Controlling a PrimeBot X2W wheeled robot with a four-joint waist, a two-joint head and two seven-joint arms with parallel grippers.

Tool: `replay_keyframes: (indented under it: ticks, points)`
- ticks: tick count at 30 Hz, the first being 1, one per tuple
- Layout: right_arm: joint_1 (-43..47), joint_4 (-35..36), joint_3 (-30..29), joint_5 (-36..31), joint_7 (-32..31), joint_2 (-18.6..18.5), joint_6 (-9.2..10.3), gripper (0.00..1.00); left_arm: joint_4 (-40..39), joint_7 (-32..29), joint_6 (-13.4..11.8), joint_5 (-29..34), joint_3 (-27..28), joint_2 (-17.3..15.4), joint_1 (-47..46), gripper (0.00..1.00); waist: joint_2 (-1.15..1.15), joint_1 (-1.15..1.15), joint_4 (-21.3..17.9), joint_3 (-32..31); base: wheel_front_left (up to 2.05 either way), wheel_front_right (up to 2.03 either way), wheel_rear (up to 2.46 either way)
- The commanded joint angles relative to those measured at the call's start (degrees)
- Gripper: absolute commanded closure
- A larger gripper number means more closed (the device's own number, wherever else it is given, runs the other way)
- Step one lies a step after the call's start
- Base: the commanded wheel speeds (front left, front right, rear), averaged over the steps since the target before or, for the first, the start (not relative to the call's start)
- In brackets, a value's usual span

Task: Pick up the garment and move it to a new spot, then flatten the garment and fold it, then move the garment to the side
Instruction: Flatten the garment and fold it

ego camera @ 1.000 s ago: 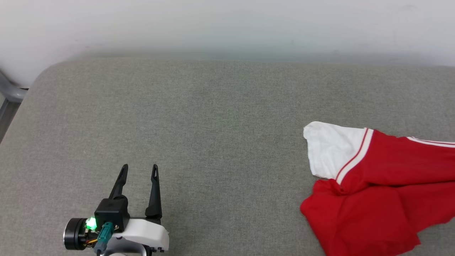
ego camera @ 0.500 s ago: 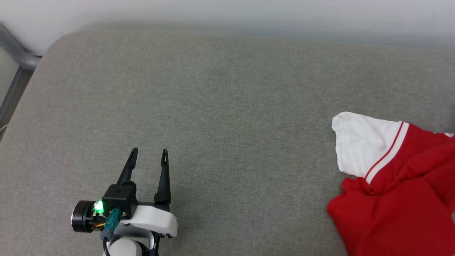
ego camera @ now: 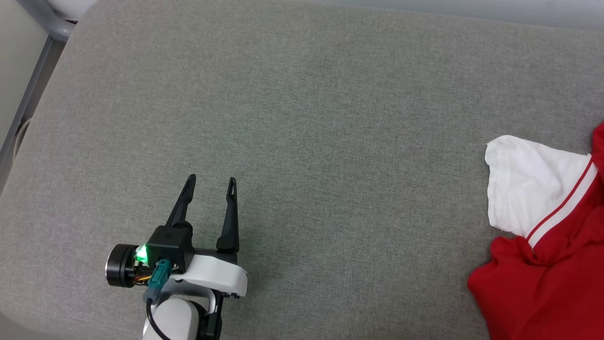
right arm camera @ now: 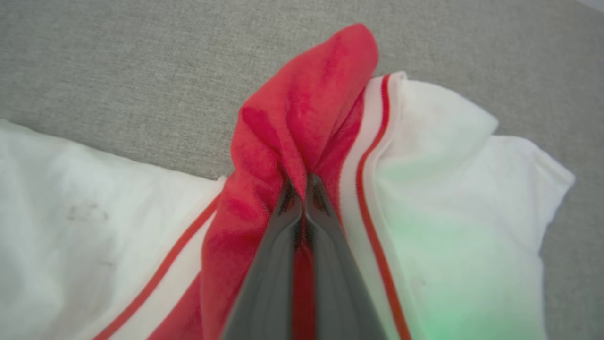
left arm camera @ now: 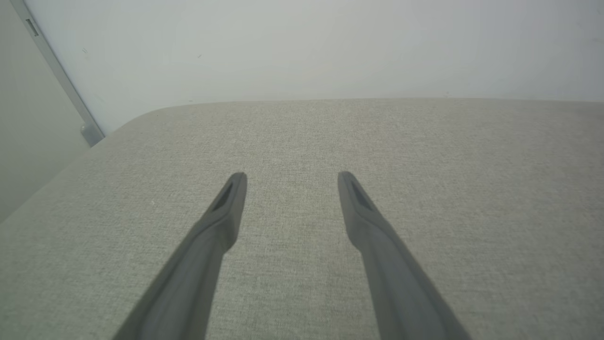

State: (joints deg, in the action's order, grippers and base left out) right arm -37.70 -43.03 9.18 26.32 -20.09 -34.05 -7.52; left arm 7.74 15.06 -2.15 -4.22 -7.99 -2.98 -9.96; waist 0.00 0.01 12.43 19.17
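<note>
Left gripper [ego camera: 211, 178], two long dark tapered fingers on a white housing with a green light, sits low left in the head view. Its jaws are spread wide with nothing between them, and the left wrist view [left arm camera: 291, 174] shows bare cloth under the gap; the tips hang clear of it.

Right gripper [right arm camera: 301, 182] has its jaws pinched tight on a bunched ridge of the red jersey shirt [right arm camera: 302, 104], which has soft matte knit, white sleeves and red-white striped trim.

In the head view the shirt [ego camera: 542, 283] lies crumpled at the right edge, well apart from the left gripper. One white sleeve [ego camera: 528, 189] lies spread flat toward the middle.

All of it rests on a grey woven fabric pad [ego camera: 330, 118] with a rounded far-left corner. Nothing lies between gripper and shirt. Beyond the pad are a grey metal rail [left arm camera: 56, 71] and a pale wall [left arm camera: 330, 42].
</note>
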Motion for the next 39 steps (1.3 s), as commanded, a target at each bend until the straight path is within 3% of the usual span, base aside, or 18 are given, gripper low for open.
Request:
replay_keyframes:
  ticks: [1, 3, 4, 5, 11, 13, 19, 24, 28, 34, 39]
  points:
    - [-0.71, -1.51, 0.65, 0.49, 0.84, 0.21, 0.06, 1.0, 0.12, 0.17, -0.37, -0.12, -0.09, 0.08, -0.42, 0.0, 0.0, -0.01, 0.17, 0.05, 0.0, 0.0, 0.0]
    - [-0.87, -2.35, 1.17, 0.67, 2.58, -0.4, 0.07, 1.0, 0.23, 0.17, -0.52, -0.06, 0.0, 0.1, -0.18, 0.0, 0.0, -0.01, -0.04, -0.33, 0.0, 0.0, 0.0]
    - [-1.23, -2.37, 1.24, 0.78, 4.04, -0.82, 0.07, 0.64, 0.28, 0.17, -0.64, 0.07, 0.1, 0.1, -0.01, 0.0, 0.0, -0.01, -0.23, -0.64, 0.0, 0.0, 0.0]
    - [-1.56, -2.18, 1.23, 1.02, 5.53, -1.11, 0.07, 0.0, 0.26, 0.17, -0.78, 0.22, 0.23, 0.1, 0.2, 0.0, 0.0, -0.01, -0.49, -1.03, 0.0, 0.0, 0.0]
    - [-1.22, 0.54, 1.2, 1.27, 13.85, -2.4, 0.06, 0.0, 0.09, 0.17, -0.95, 0.83, 0.7, 0.1, 1.29, 0.0, 0.0, -0.01, -2.06, -3.11, 0.0, 0.0, 0.0]
    - [-0.46, 4.99, 1.46, 0.78, 18.64, -3.16, 0.06, 0.0, -0.27, 0.17, -0.96, 1.25, 1.22, 0.06, 2.19, 0.0, 0.0, -0.01, -3.5, -4.65, 0.0, 0.0, 0.0]
    - [-1.59, 15.87, 3.67, 0.43, 17.42, -3.63, 0.06, 0.0, -0.67, 0.16, -0.56, 1.9, 1.59, -0.04, 3.04, 0.0, 0.0, -0.01, -4.81, -5.82, 0.0, 0.0, 0.0]
    - [-3.0, 25.35, 8.67, 2.63, 8.24, -3.13, 0.06, 0.0, -0.77, 0.17, -0.38, 2.08, 1.42, -0.01, 3.18, 0.0, 0.0, -0.01, -4.91, -6.13, 0.0, 0.0, 0.0]
    - [-4.4, 30.5, 13.94, 6.81, -1.75, -4.89, 0.06, 0.0, -0.78, 0.16, -0.17, 2.23, 0.8, 0.01, 3.18, 0.0, 0.0, -0.01, -4.32, -6.06, 0.0, 0.0, 0.0]
    - [-6.09, 32.54, 20.19, 13.35, -17.94, -6.28, 0.06, 0.0, -0.86, 0.17, -0.18, 1.97, 0.27, 0.05, 2.91, 0.0, 0.0, -0.01, -2.95, -5.54, 0.0, 0.0, 0.0]
    - [-6.48, 29.98, 23.83, 16.06, -25.7, -5.4, 0.06, 0.0, -0.88, 0.17, -0.34, 1.51, -0.3, 0.09, 2.2, 0.0, 0.0, -0.01, -1.59, -4.34, 0.0, 0.0, 0.0]
